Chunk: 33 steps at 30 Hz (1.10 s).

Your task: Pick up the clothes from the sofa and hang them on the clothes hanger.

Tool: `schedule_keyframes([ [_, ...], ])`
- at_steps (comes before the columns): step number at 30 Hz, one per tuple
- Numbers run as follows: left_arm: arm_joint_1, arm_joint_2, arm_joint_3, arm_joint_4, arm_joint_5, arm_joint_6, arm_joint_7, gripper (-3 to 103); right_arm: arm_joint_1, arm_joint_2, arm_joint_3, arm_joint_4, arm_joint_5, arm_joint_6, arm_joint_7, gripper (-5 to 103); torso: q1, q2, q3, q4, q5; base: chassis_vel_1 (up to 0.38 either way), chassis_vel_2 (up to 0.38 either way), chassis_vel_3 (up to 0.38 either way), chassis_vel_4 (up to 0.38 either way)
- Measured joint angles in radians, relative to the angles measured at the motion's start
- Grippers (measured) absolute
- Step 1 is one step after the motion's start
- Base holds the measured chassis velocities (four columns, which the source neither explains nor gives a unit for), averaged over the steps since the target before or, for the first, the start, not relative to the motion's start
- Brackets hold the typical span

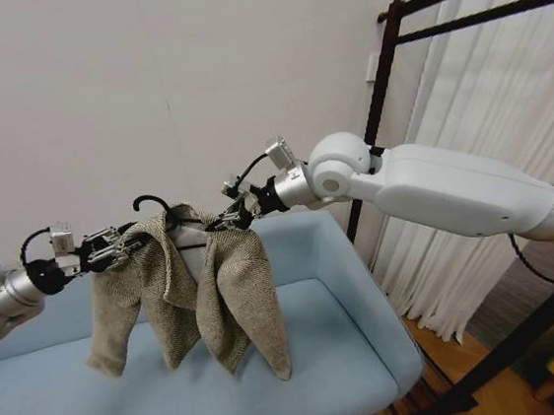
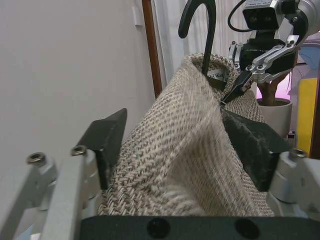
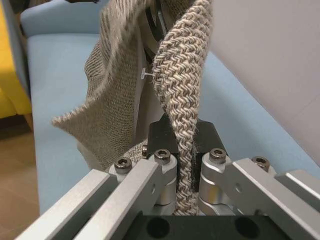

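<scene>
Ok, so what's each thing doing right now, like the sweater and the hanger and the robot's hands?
Sweater: held up above the sofa, draped on the hanger, sleeves dangling.
Hanger: inside the sweater's neck, hook upright, not on the clothes rack.
Left gripper: opening around one shoulder of the sweater.
Right gripper: shut on the other shoulder.
Clothes rack: standing beside the sofa, sweater not yet on it.
</scene>
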Motion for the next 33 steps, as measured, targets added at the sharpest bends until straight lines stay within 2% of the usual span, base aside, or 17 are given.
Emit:
schedule_keyframes([
  [3, 0.002, 0.007, -0.003, -0.007, -0.006, 0.001, -0.013, 80, -0.019, -0.03, 0.03, 0.021, 0.022, -0.005, 0.042, 4, 0.0, 0.0, 0.0, -0.0001, 0.0, 0.0, 0.0, 0.0, 0.0],
  [5, 0.002, 0.008, -0.004, -0.009, -0.007, 0.001, -0.015, 80, -0.022, -0.035, 0.036, 0.024, 0.026, -0.005, 0.05, 4, 0.0, 0.0, 0.0, 0.0, 0.0, 0.0, 0.0, 0.0, 0.0],
  [9, 0.003, 0.01, -0.005, -0.034, -0.02, 0.005, -0.045, 98, -0.04, -0.073, 0.092, 0.042, 0.069, -0.02, 0.127, 4, 0.0, 0.0, 0.0, 0.0, 0.0001, 0.0, 0.0, 0.0, 0.0],
  [13, 0.003, 0.004, -0.006, -0.044, -0.022, 0.006, -0.058, 100, -0.044, -0.09, 0.127, 0.063, 0.122, -0.049, 0.21, 4, 0.0, 0.0, 0.0, -0.0002, 0.0002, 0.0, 0.0, 0.0, 0.0],
  [16, 0.006, -0.012, -0.017, -0.047, -0.023, 0.006, -0.073, 100, -0.052, -0.092, 0.214, 0.113, 0.339, -0.149, 0.477, 4, 0.0, 0.0, 0.0, -0.0002, 0.0003, 0.0, 0.0, 0.0, 0.0],
  [17, 0.006, -0.012, -0.017, -0.047, -0.023, 0.006, -0.073, 100, -0.052, -0.092, 0.214, 0.113, 0.339, -0.149, 0.477, 4, 0.0, 0.0, 0.0, -0.0002, 0.0003, 0.0, 0.0, 0.0, 0.0],
  [18, 0.008, -0.016, -0.019, -0.048, -0.023, 0.006, -0.075, 100, -0.052, -0.086, 0.234, 0.127, 0.409, -0.16, 0.571, 4, 0.0, 0.0, 0.0, -0.0002, 0.0001, 0.0, 0.0, 0.0, 0.0],
  [19, 0.012, -0.025, -0.025, -0.05, -0.023, 0.006, -0.077, 100, -0.052, -0.07, 0.272, 0.144, 0.525, -0.17, 0.733, 4, 0.0, 0.0, 0.0, -0.0001, 0.0, 0.0, 0.0, 0.0, 0.0],
  [20, 0.015, -0.032, -0.028, -0.052, -0.023, 0.005, -0.078, 100, -0.05, -0.05, 0.306, 0.151, 0.613, -0.172, 0.851, 4, 0.0, 0.0, 0.0, 0.0001, 0.0, 0.0, 0.0, 0.0, 0.0],
  [21, 0.015, -0.032, -0.028, -0.052, -0.023, 0.005, -0.078, 100, -0.05, -0.05, 0.306, 0.151, 0.613, -0.172, 0.851, 4, 0.0, 0.0, 0.0, 0.0001, 0.0, 0.0, 0.0, 0.0, 0.0],
  [23, 0.018, -0.046, -0.032, -0.058, -0.022, 0.003, -0.083, 100, -0.046, -0.02, 0.349, 0.149, 0.712, -0.173, 0.98, 4, 0.0, 0.0, 0.0, 0.0002, -0.0001, 0.0, 0.0, 0.0, 0.0],
  [24, 0.019, -0.059, -0.035, -0.066, -0.022, 0.002, -0.092, 100, -0.038, 0.005, 0.382, 0.139, 0.785, -0.172, 1.089, 4, 0.0, 0.0, 0.0, 0.0004, -0.0003, 0.0, 0.0, 0.0, 0.0],
  [25, 0.019, -0.059, -0.035, -0.066, -0.022, 0.002, -0.092, 100, -0.038, 0.005, 0.382, 0.139, 0.785, -0.172, 1.089, 4, 0.0, 0.0, 0.0, 0.0004, -0.0003, 0.0, 0.0, 0.0, 0.0],
  [26, 0.02, -0.066, -0.038, -0.072, -0.022, 0.001, -0.099, 100, -0.034, 0.015, 0.394, 0.131, 0.818, -0.171, 1.143, 4, 0.0, 0.0, 0.0, 0.0004, -0.0004, 0.0, 0.0, 0.0, 0.0],
  [28, 0.022, -0.084, -0.044, -0.086, -0.022, 0.001, -0.113, 100, -0.026, 0.038, 0.426, 0.114, 0.89, -0.155, 1.266, 4, 0.0, 0.0, 0.0, 0.0001, -0.0002, 0.0, 0.0, 0.0, 0.0],
  [29, 0.027, -0.103, -0.051, -0.099, -0.022, 0.001, -0.137, 100, -0.025, 0.061, 0.46, 0.094, 0.943, -0.123, 1.364, 4, 0.0, 0.0, 0.0, -0.0001, -0.0002, 0.0, 0.0, 0.0, 0.0],
  [33, 0.035, -0.139, -0.061, -0.115, -0.022, -0.004, -0.191, 100, -0.015, 0.087, 0.485, 0.038, 0.967, -0.055, 1.47, 4, 0.0, 0.0, 0.0, 0.0001, 0.0, 0.0, 0.0, 0.0, 0.0],
])
